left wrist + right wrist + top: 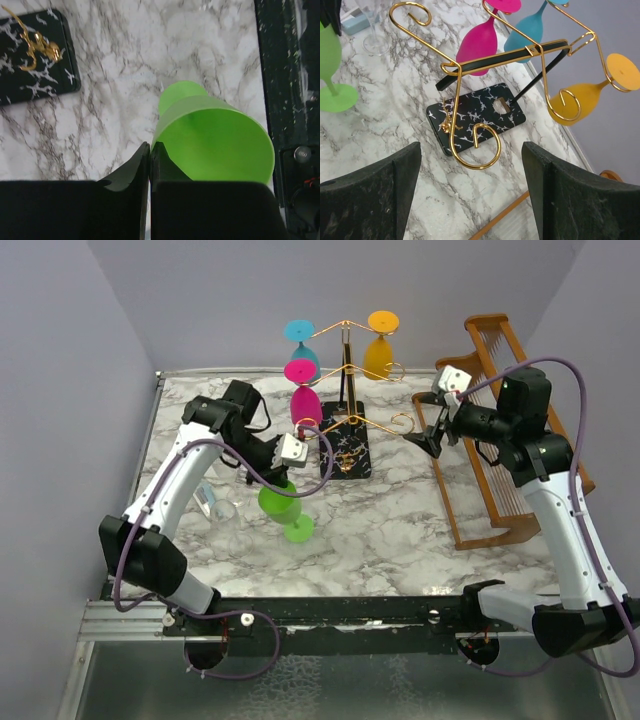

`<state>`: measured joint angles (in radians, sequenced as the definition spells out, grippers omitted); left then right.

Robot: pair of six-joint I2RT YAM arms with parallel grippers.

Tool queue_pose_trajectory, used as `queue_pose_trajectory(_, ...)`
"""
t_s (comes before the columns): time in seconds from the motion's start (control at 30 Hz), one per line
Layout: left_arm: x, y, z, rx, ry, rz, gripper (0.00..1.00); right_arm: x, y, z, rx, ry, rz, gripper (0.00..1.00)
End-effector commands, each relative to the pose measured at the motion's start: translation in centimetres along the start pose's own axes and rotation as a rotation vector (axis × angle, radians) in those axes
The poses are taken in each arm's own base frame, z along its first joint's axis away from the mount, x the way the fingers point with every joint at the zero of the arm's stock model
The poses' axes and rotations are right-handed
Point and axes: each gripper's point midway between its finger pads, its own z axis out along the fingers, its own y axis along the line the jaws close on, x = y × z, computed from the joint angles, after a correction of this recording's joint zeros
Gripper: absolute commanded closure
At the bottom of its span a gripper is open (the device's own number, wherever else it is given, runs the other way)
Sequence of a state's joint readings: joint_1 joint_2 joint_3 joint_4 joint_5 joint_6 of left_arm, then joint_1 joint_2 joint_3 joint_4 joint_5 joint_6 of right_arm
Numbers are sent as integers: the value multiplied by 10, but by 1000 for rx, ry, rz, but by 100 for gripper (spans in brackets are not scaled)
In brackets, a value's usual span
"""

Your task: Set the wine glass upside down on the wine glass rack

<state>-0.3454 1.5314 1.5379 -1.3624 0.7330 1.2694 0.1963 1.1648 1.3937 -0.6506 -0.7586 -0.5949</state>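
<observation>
One wine glass [278,501] upright, stem near-vertical

Five glasses: three hung on the gold rack [345,455], namely pink glass [305,400], blue glass [303,350] and yellow glass [379,355]; two off it to its left, green glass [280,502] and clear glass [226,510]. Two racks, counting one wooden rack [480,500] right of the gold rack. One small blue box [205,498], left of it. Two arms [170,480].

No legible text, label, brand or number on anything in view.
</observation>
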Motion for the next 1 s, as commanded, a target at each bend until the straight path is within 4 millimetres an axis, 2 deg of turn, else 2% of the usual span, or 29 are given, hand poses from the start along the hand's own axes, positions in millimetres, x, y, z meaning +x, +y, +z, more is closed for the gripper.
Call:
queue_pose_trajectory(0.0, -82, -26, -23, 19, -320, 23, 100, -14, 0, -7, 10, -43, 5, 19)
queue_pose_trajectory(0.1, -114, -18, -38, -35, -429, -52, 100, -21, -2, -4, 7, -64, 78, 19)
queue_pose_trajectory(0.23, -151, -9, -61, -62, -539, -138, 100, -43, -6, 2, -32, -117, 180, 24)
queue_pose_trajectory(0.37, -179, 15, -84, -160, -617, -252, 100, -66, -10, 2, -55, -176, 241, 25)
queue_pose_trajectory(0.5, -200, 38, -106, -262, -694, -325, 100, -81, -17, 4, -48, -214, 367, 28)
queue_pose_trajectory(0.67, -218, 66, -135, -415, -779, -380, 100, -90, -18, 7, -62, -238, 494, 30)
queue_pose_trajectory(0.83, -228, 91, -154, -524, -844, -426, 100, -79, -32, 12, 32, -200, 648, 34)
queue_pose_trajectory(0.97, -235, 104, -163, -552, -892, -462, 100, -74, -36, 10, 77, -183, 699, 39)
